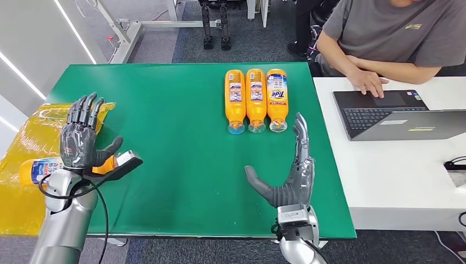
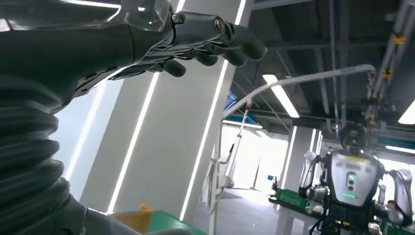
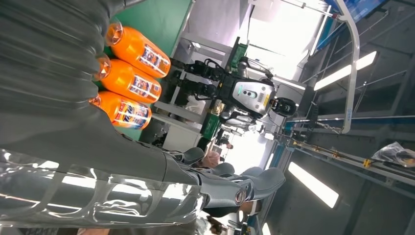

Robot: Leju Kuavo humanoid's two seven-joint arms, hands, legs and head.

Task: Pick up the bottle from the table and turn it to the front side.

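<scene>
Right hand (image 1: 291, 176) near 3 bottles (image 1: 255, 100)

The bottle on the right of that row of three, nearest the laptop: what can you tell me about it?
The rightmost bottle is orange plastic, as it looks, and lies flat on the green table, its clear cap toward the robot. Its label is blue and white with the word Tide, unlike the labels of the two bottles beside it. It lies parallel to its neighbour, close against it or nearly so. Neither hand touches it; the right hand is open above the table, short of the cap.
</scene>
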